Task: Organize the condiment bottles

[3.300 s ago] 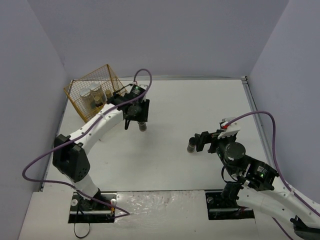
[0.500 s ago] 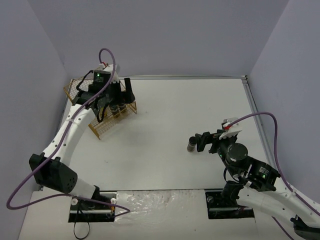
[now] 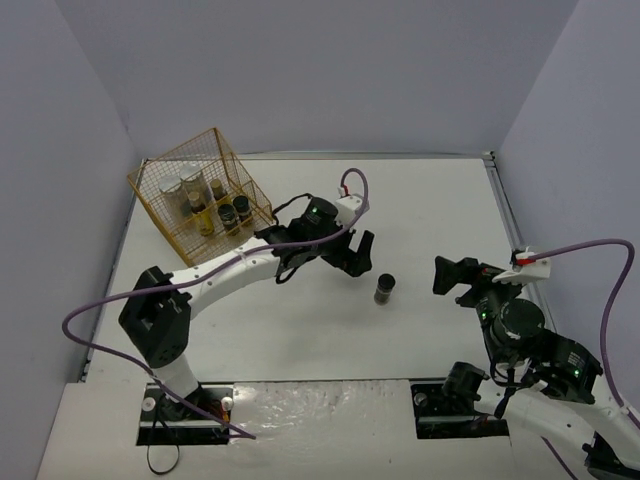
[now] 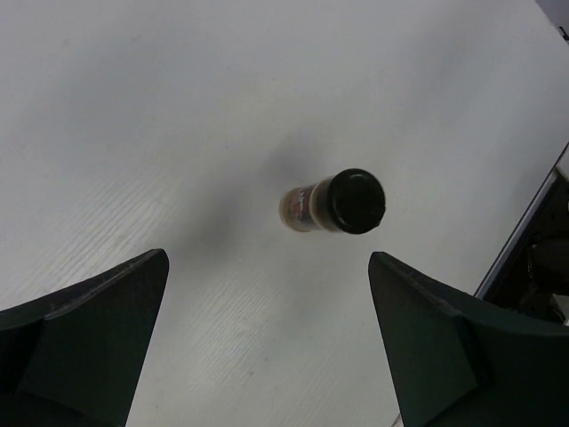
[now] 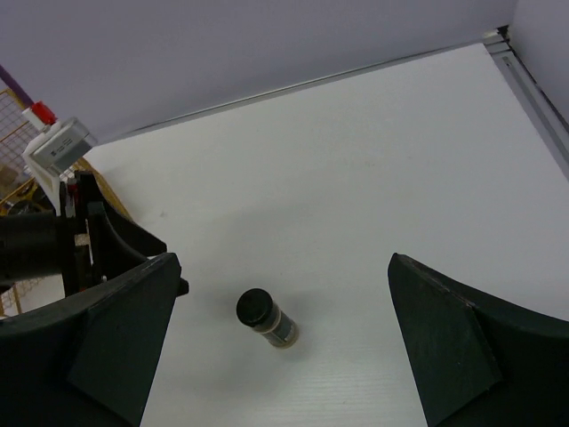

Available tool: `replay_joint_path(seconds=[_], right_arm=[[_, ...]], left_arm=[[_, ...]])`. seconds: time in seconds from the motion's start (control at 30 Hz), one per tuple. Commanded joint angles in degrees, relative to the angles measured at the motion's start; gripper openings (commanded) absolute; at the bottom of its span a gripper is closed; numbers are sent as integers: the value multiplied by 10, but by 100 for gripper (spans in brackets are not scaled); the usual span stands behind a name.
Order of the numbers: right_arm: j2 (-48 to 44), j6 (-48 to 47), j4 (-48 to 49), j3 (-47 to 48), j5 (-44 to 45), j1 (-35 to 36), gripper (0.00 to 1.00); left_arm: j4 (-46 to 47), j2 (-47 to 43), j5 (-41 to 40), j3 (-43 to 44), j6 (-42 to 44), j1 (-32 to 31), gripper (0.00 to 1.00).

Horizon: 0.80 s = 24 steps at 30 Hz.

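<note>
Plainly upright, dark jar [image 3: 384, 289], black cap [image 4: 356, 201] uppermost, axis vertical

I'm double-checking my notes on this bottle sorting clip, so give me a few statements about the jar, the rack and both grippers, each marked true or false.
1. A black-capped jar stands alone on the table, outside the gold wire rack. True.
2. The left gripper is shut on that jar. False: it is open, apart from the jar.
3. The rack holds several bottles. True.
4. The right gripper holds a yellow bottle. False: it is open and empty.
</note>
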Motion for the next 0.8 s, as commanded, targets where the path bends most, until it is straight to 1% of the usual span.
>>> replay_joint_path(seconds=[0.0, 0.17, 0.33, 0.53, 0.73, 0.77], right_arm=[[-10, 66, -35, 26, 89, 5, 100], [-9, 77, -44, 25, 86, 5, 100], [8, 76, -49, 25, 87, 5, 100], [6, 78, -48, 26, 85, 5, 100], [0, 76, -48, 23, 81, 6, 100], [1, 77, -48, 22, 82, 5, 100]], left_arm=[[116, 6, 12, 43, 26, -44, 93], [113, 44, -7, 65, 43, -78, 92], [67, 90, -44, 95, 53, -101, 91], [25, 134, -85, 132, 58, -116, 84], [4, 140, -112, 135, 56, -119, 72], [4, 139, -112, 135, 55, -119, 71]])
